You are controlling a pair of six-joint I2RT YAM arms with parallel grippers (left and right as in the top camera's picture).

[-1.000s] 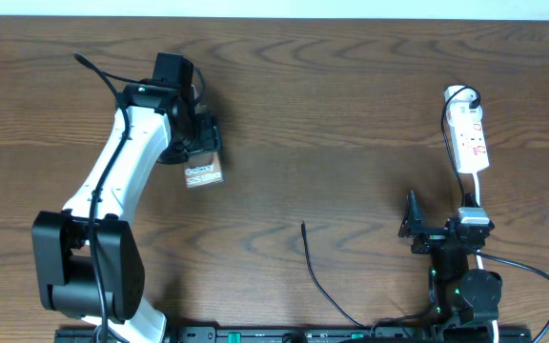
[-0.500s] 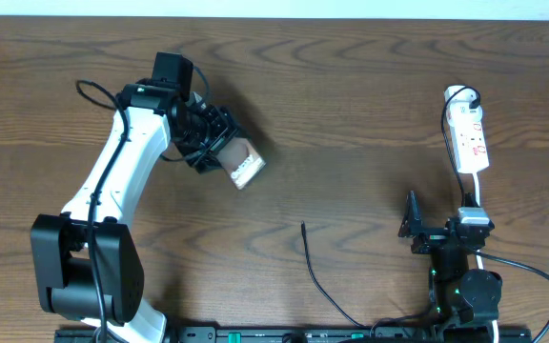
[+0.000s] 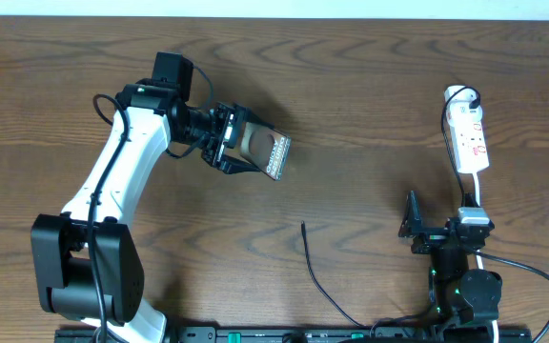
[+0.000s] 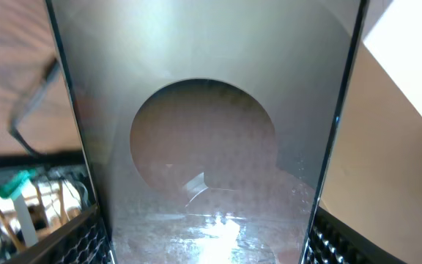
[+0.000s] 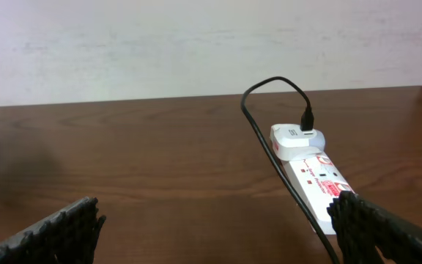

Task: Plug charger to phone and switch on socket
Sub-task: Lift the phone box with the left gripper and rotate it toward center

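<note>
My left gripper [image 3: 229, 143] is shut on the phone [image 3: 265, 152] and holds it off the table at the back left, screen turned up and to the right. In the left wrist view the phone [image 4: 204, 139] fills the frame between the mesh fingers [image 4: 86, 238]. The charger [image 3: 315, 272] lies loose on the wood at the front centre, its plug tip pointing away. The socket [image 3: 468, 133] lies at the far right, with a white adapter [image 5: 297, 139] and a black lead plugged into its far end. My right gripper [image 3: 438, 227] rests open near the front edge, nothing between its pads [image 5: 64, 231].
The socket's white cord [image 3: 477, 195] runs down to the right arm's base. A black rail [image 3: 284, 334] with wiring lines the table's front edge. A pale wall [image 5: 196, 44] stands behind the table's far edge.
The left gripper has raised the phone off the table and swung it to the right, turning it so that its free end points right. The right arm has stayed still.
</note>
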